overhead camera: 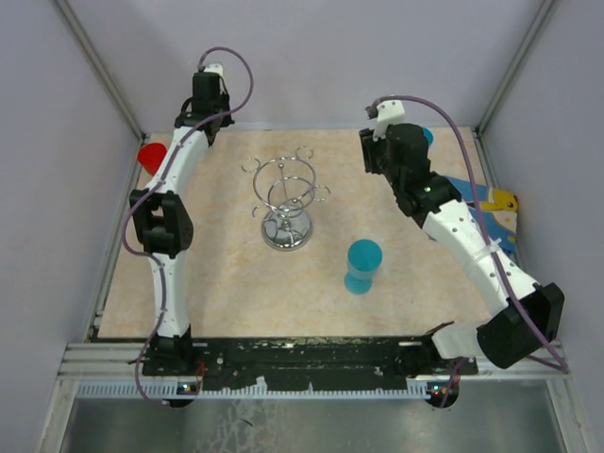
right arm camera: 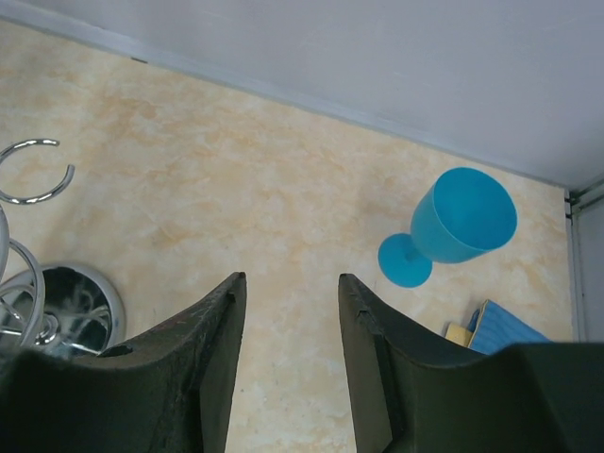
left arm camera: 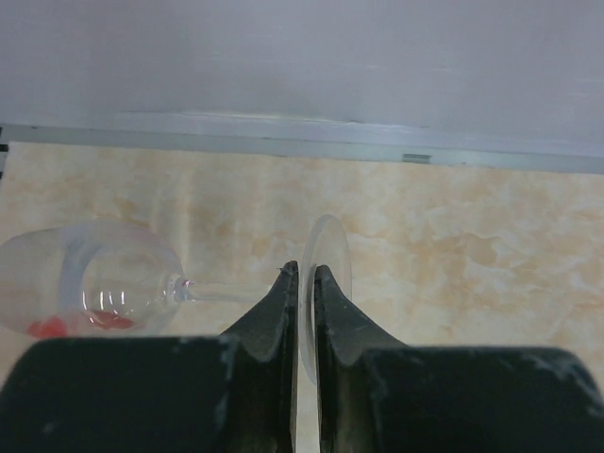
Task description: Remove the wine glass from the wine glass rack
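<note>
The wine glass rack (overhead camera: 286, 203), a chrome wire stand on a round shiny base, stands mid-table with nothing on its hooks; it also shows in the right wrist view (right arm camera: 42, 307). My left gripper (left arm camera: 302, 283) is raised at the far left corner (overhead camera: 204, 115). It is shut on the round foot of a clear wine glass (left arm camera: 90, 283). The glass lies sideways with its bowl to the left, above the table. My right gripper (right arm camera: 288, 283) is open and empty, to the right of the rack (overhead camera: 370, 153).
A blue goblet (overhead camera: 363, 265) stands near the front of the rack. Another blue goblet (right arm camera: 458, 226) stands near the back right. A red cup (overhead camera: 151, 157) sits at the far left edge. A blue and yellow object (overhead camera: 493, 202) lies at the right edge.
</note>
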You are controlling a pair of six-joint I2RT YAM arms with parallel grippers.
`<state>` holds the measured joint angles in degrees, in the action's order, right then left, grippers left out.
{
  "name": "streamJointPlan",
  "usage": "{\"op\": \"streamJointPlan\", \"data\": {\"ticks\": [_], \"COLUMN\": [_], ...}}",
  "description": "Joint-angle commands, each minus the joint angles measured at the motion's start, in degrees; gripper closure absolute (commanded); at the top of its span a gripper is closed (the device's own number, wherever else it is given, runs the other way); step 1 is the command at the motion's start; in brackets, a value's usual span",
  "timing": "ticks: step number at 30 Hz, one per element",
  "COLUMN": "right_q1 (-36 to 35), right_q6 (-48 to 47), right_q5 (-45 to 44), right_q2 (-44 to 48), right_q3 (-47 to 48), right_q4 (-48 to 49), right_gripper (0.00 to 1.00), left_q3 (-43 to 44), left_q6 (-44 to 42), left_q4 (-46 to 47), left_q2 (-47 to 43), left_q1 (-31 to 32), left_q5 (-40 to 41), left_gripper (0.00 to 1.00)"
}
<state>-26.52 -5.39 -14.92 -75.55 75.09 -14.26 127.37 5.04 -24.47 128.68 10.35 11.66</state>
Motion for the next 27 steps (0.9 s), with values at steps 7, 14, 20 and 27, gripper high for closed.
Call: {"op": "streamJointPlan", "data": {"ticks": [7, 14, 20, 27], "right_q1": [-0.28, -0.26, -0.25, -0.2], "right_q6": [-0.07, 0.73, 2.15, 2.54], "right_q5": [2.07, 2.17, 4.79, 5.27], "right_q2": [0.15, 3.01, 4.37, 4.54], "right_q3": [-1.48, -6.2, -7.48, -8.76], "right_q4": [1.0, 2.62, 4.71, 5.91], "right_gripper": [0.54, 0.53, 0.53, 0.52], "left_q3": [3.18, 3.16, 0.31, -4.79], "left_q6": [-13.47, -18.71, -23.18, -28.6], "left_q4": [5.67, 8.29, 11.7, 15.79], "left_q2": [7.08, 10.18, 10.54, 10.57], "left_q1": [4.3, 4.45, 3.97, 3.47], "left_q5": [16.55, 22.11, 27.85, 33.08], "left_gripper": [1.0, 1.0, 1.0, 1.0]}}
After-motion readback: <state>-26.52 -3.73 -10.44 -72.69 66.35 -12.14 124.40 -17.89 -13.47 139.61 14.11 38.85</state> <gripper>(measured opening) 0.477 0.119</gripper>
